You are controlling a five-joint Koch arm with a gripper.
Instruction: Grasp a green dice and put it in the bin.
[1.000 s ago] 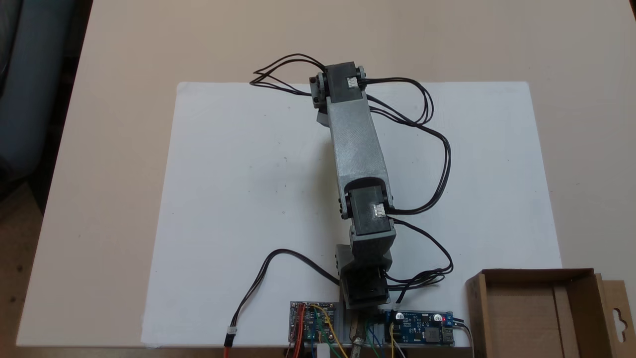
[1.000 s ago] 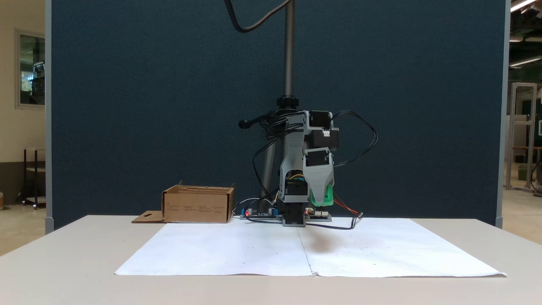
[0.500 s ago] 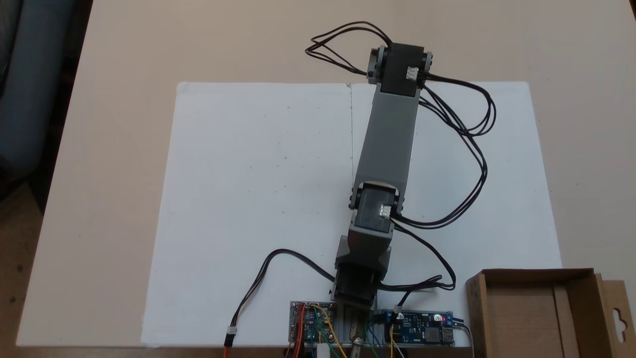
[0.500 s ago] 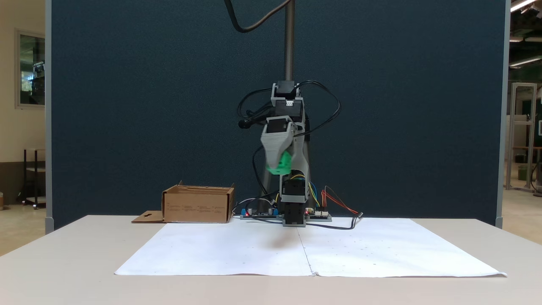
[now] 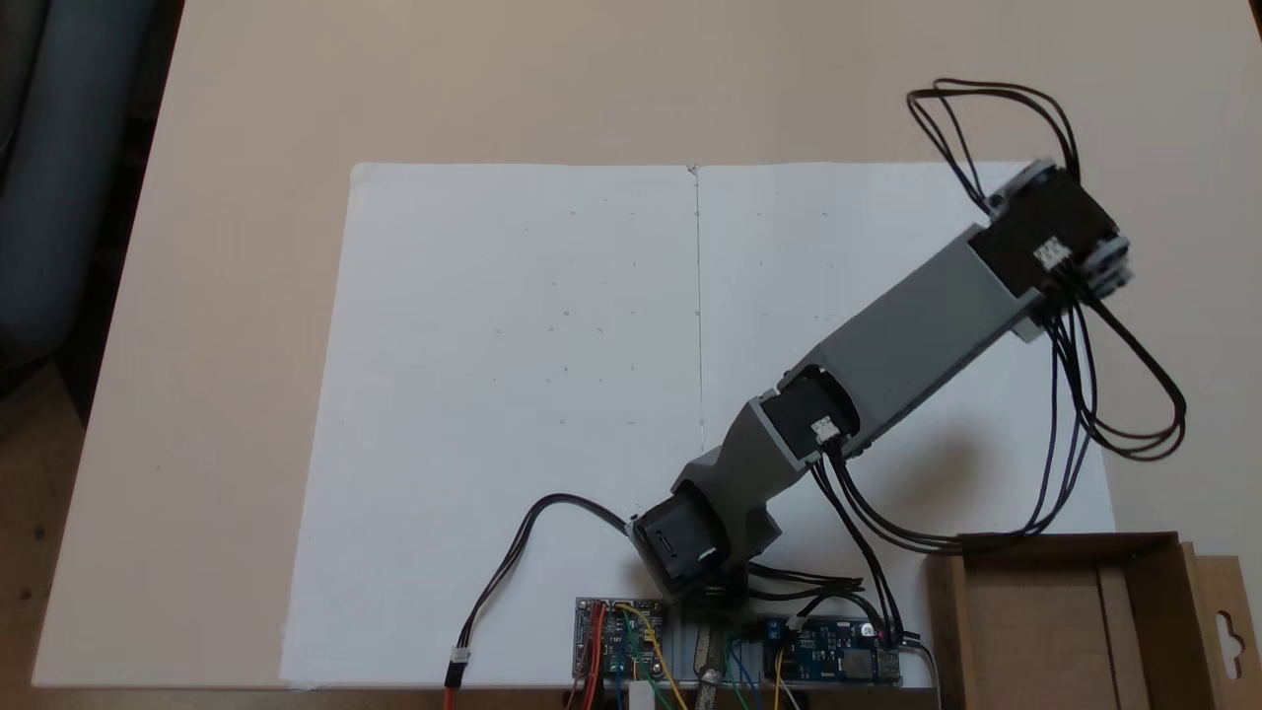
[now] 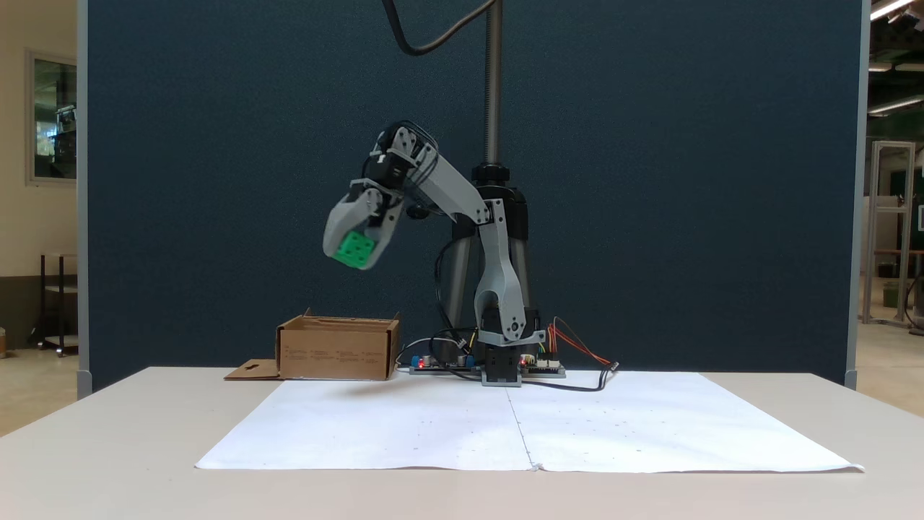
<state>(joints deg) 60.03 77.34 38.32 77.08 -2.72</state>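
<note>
One green dice (image 6: 356, 250) is all I can count, and it is up in the air, squeezed tight in the gripper (image 6: 357, 251). You can see it best in the fixed view from the front, where the gray jaws are closed around it and some of its little round dots show. It is high over the table (image 6: 144, 462), higher than the bin (image 6: 338, 350) but not over it yet.

So the grabbing part looks done. What I think is left is the dropping part. The arm needs to get right over the box, go lower, and let go so the cube lands inside.

In the fixed view from above, the arm (image 5: 917, 325) reaches out slanted toward the far right side of the white paper (image 5: 513, 394). The bin (image 5: 1134, 631) sits at the bottom right corner, and I can see brown cardboard inside it and no cube yet.

Counting the things: one dice, one brown box with a side flap that has a hole in it, one arm, one big sheet of white paper with a line down the middle, and two small boards with wires (image 5: 739, 656) by the foot of the arm
</note>
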